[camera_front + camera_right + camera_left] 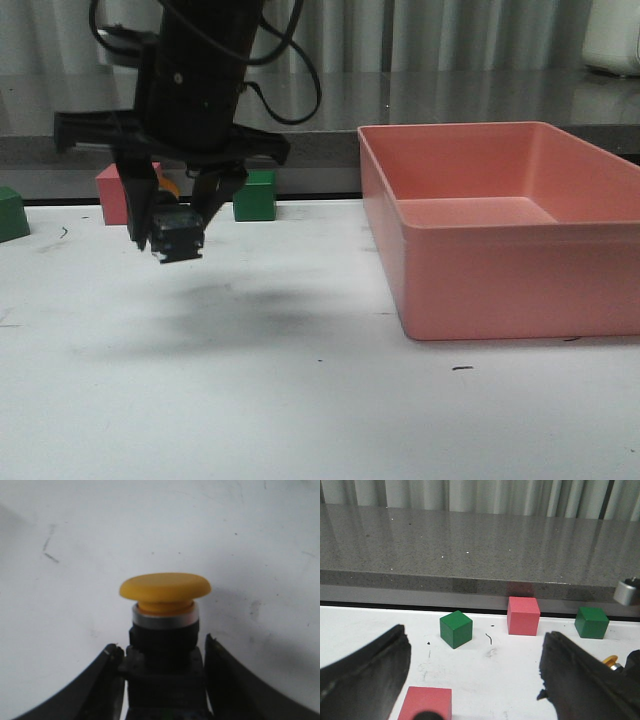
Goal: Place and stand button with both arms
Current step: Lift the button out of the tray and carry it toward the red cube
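The button (165, 592) has a round yellow cap, a pale collar and a black body. My right gripper (162, 647) is shut on that body, with the cap pointing away past the fingertips over the white table. In the front view this gripper (175, 235) hangs a little above the table at the left, the button's (180, 232) dark terminal end facing the camera. My left gripper (476, 645) is open and empty, well above the table. A sliver of the yellow cap (610, 660) shows to one side of it. The left gripper is not in the front view.
A large pink tray (500, 290) stands at the right. Along the back edge sit a pink cube (112, 195) and green cubes (255, 196) (10, 214). Another pink cube (427, 702) lies under the left gripper. A dark counter (450, 100) rises behind the table.
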You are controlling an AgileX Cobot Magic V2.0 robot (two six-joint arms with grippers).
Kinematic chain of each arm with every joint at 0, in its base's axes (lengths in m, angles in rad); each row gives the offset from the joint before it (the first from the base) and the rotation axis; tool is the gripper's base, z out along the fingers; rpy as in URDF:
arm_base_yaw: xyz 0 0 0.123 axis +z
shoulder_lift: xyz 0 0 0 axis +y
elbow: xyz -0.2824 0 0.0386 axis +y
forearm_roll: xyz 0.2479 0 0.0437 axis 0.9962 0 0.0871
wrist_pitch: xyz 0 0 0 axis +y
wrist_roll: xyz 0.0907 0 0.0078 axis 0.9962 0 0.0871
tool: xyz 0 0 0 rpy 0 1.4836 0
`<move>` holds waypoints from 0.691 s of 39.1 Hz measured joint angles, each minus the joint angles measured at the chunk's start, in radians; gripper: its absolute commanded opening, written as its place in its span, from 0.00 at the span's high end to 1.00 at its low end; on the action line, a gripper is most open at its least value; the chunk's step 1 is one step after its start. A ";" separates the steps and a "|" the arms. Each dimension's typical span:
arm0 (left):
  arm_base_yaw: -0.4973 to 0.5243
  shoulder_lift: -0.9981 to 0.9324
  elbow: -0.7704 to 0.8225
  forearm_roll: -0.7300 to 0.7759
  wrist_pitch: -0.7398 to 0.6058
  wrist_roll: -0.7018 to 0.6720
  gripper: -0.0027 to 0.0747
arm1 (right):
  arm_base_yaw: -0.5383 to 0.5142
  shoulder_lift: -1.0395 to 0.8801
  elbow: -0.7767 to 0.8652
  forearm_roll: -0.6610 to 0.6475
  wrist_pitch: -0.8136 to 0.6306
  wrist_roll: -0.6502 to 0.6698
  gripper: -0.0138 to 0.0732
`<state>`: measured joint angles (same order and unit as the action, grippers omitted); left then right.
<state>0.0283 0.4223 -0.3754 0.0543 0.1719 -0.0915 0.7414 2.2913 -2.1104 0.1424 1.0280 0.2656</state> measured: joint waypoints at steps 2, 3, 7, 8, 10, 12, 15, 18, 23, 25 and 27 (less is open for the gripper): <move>0.000 0.000 0.000 0.000 0.000 0.000 0.31 | 0.000 0.022 0.000 -0.014 0.000 0.031 0.50; 0.000 0.000 0.000 0.000 0.000 0.000 0.31 | 0.000 0.036 0.000 -0.024 0.000 0.048 0.50; 0.000 0.000 0.000 0.000 0.000 0.000 0.31 | -0.002 0.076 0.000 -0.042 0.000 0.097 0.50; 0.000 0.000 0.000 0.000 0.000 0.000 0.31 | -0.002 0.085 0.000 -0.042 0.000 0.114 0.50; 0.000 0.000 0.000 0.000 0.000 0.000 0.31 | -0.002 0.099 0.000 -0.042 0.000 0.133 0.50; 0.000 0.000 0.000 0.000 0.000 0.000 0.30 | -0.002 0.109 0.000 -0.042 0.000 0.146 0.49; 0.000 0.000 0.000 0.000 0.000 0.000 0.31 | -0.002 0.114 -0.004 -0.042 -0.002 0.153 0.46; 0.000 0.000 0.000 0.000 0.000 0.000 0.31 | -0.002 0.115 -0.004 -0.042 -0.002 0.156 0.39; 0.000 0.000 0.000 0.000 0.000 0.000 0.31 | -0.002 0.115 -0.004 -0.042 0.000 0.157 0.25; 0.000 0.000 0.000 0.000 0.000 0.000 0.31 | -0.002 0.115 -0.004 -0.040 0.004 0.157 0.23; 0.000 0.000 0.000 0.000 0.000 0.000 0.31 | -0.002 0.113 -0.004 -0.038 0.011 0.157 0.24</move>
<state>0.0283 0.4223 -0.3754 0.0543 0.1719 -0.0915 0.7398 2.4042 -2.1145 0.1040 1.0387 0.4227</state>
